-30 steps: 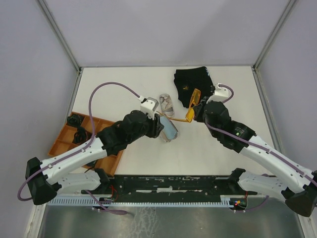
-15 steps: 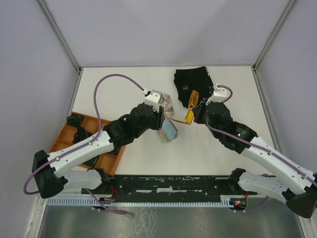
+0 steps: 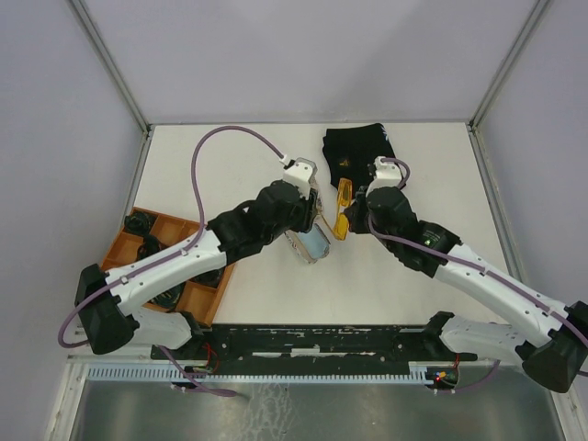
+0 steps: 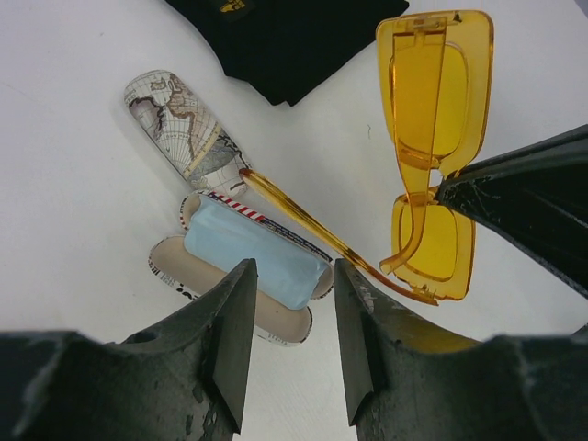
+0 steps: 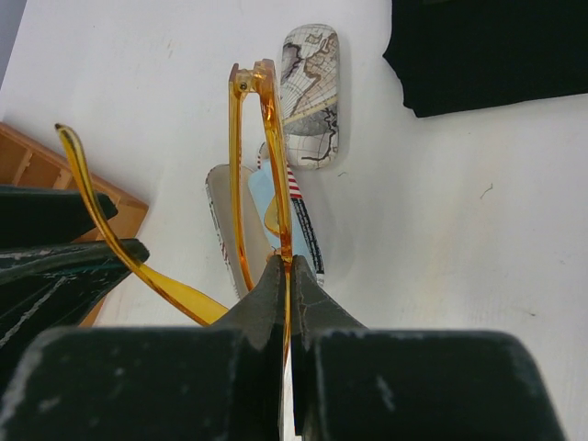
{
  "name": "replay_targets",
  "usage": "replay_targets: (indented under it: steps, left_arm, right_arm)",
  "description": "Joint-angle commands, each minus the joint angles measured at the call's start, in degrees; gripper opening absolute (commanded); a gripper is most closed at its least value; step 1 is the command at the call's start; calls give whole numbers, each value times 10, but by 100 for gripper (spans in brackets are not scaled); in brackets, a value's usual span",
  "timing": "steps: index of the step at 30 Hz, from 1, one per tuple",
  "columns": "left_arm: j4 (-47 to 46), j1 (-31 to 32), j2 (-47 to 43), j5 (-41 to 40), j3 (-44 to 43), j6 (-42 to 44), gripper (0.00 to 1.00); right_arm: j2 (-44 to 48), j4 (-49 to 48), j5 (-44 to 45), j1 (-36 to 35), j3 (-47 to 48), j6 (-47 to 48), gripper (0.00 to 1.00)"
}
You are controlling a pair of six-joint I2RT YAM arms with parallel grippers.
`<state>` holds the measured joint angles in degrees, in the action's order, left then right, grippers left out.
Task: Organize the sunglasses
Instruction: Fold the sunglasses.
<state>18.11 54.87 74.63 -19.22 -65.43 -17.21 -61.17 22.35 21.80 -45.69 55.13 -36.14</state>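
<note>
Two cases lie near the orange sunglasses (image 4: 430, 101).

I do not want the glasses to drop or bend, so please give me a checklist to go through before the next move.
1. Hold: right gripper shut on the sunglasses, pinching the frame: ok.
2. Free hand: left gripper open, nothing between its jaws: ok.
3. Both temples folded: not ok. One temple sticks out toward the left gripper.
4. One case open: ok.
5. Case free inside: not ok. A cloth lies in it.
6. Grip firm enough for folding: cannot tell.
</note>
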Motion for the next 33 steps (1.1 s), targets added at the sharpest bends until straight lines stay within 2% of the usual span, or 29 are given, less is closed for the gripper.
replay_targets:
  steps: [1, 19, 33]
  left_arm:
    - [-1, 3, 18, -2, -32, 25, 46]
    - [14, 15, 71, 2, -68, 22, 45]
    - [20, 30, 92, -2, -74, 20, 44]
  right_arm:
    - [-10, -26, -29, 1, 18, 3, 0]
    - [-37, -43, -77, 0, 24, -2, 0]
    - [-34, -40, -73, 0, 21, -10, 0]
